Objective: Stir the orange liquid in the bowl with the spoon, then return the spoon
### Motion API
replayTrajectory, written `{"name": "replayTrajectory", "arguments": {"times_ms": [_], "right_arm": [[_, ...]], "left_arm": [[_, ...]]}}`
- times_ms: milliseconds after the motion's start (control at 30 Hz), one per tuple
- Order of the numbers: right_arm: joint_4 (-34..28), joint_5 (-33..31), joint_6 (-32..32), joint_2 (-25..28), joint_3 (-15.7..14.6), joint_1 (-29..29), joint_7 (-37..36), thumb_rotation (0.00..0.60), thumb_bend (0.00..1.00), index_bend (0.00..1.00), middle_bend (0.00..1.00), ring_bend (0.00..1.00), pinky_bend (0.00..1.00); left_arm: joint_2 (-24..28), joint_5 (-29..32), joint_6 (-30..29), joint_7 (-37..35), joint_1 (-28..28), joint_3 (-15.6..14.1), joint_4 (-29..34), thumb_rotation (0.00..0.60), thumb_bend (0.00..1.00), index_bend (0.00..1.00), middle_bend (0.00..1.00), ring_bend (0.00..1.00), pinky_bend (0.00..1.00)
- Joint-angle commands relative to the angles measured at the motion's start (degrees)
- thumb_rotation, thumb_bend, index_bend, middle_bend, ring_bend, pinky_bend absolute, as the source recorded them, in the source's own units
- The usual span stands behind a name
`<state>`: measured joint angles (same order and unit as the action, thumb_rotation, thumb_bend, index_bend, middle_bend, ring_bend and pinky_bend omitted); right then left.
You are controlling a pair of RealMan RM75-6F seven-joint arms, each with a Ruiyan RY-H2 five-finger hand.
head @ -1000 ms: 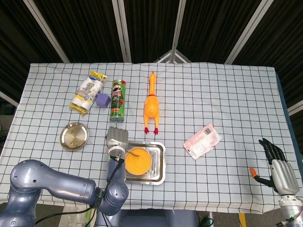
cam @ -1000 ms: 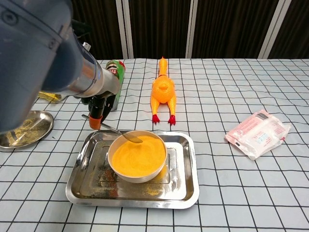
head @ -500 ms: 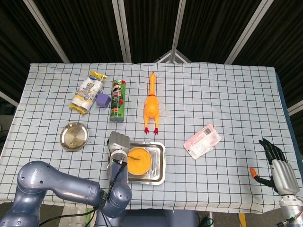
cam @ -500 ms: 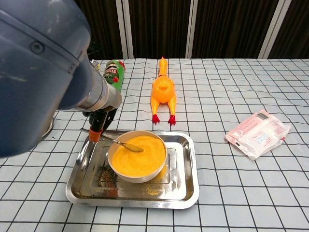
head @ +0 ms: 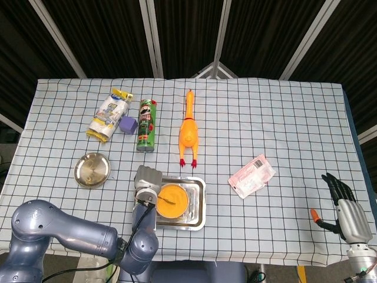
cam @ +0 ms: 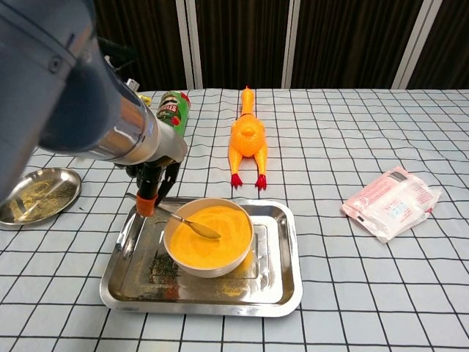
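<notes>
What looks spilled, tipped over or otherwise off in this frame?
The steel tray has orange and brownish residue on its floor beside the bowl, like earlier spills. The chips can and rubber chicken lie on their sides. The left hand holds the spoon normally.

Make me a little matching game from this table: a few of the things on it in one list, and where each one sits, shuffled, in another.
Things:
1. bowl
2. spoon
3. rubber chicken
4. round metal dish

Places:
A. lying on the cloth beyond the tray
B. bare on the cloth, left of the tray
C. standing in the steel tray
D. held by the left hand, its tip in the orange liquid

Pairs: 1-C, 2-D, 3-A, 4-B
</notes>
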<state>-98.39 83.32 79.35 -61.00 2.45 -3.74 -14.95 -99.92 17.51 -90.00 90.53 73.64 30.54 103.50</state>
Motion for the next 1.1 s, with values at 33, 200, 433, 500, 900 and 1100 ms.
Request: {"name": "replayTrajectory", "arguments": {"times_ms": [33, 200, 433, 500, 900, 1100], "right_arm": [[-0.10, 0.05, -0.01, 0.06, -0.02, 0.02, -0.37, 0.600, 0.40, 0.00, 0.00, 0.00, 0.00], [-0.10, 0.09, -0.03, 0.12, -0.04, 0.01, -0.50, 0.600, 0.40, 0.00, 0.00, 0.00, 0.00], [-0.10, 0.04, -0.01, 0.07, -0.01, 0.01, -0.40, 0.600, 0.40, 0.00, 0.00, 0.00, 0.00], [-0.07, 0.03, -0.04, 0.05, -0.02, 0.00, -0.35, 0.600, 0.40, 0.00, 0.00, 0.00, 0.00], [-0.16, -0.17, -0.14, 0.12, 0.04, -0.02, -0.47, 0.600, 0.40, 0.00, 0.00, 0.00, 0.00], [-0.12, -0.20, -0.24, 0.16, 0.05, -0.06, -0.62, 0.600, 0.41, 0.00, 0.00, 0.00, 0.00]], "left_arm": [[1.47, 0.14, -0.01, -0.77, -0.68, 0.55, 2.04, 0.600, 0.76, 0.86, 1.00, 1.00, 1.00], [2.77, 1.78, 0.37, -1.05, -1.06, 1.25, 3.81, 0.600, 0.76, 0.86, 1.00, 1.00, 1.00], [3.27, 5.05, 0.91, -0.61, -0.87, 1.39, 4.49, 0.600, 0.76, 0.86, 1.00, 1.00, 1.00], [3.17, 5.55, 1.18, -0.65, -0.80, 1.18, 4.21, 0.600, 0.76, 0.86, 1.00, 1.00, 1.00], [0.69, 6.71, 3.62, -0.66, -0.08, -0.81, -0.90, 0.600, 0.76, 0.86, 1.00, 1.00, 1.00], [-0.59, 3.95, 4.37, -3.12, 0.16, -0.72, -2.85, 0.600, 0.76, 0.86, 1.00, 1.00, 1.00]]}}
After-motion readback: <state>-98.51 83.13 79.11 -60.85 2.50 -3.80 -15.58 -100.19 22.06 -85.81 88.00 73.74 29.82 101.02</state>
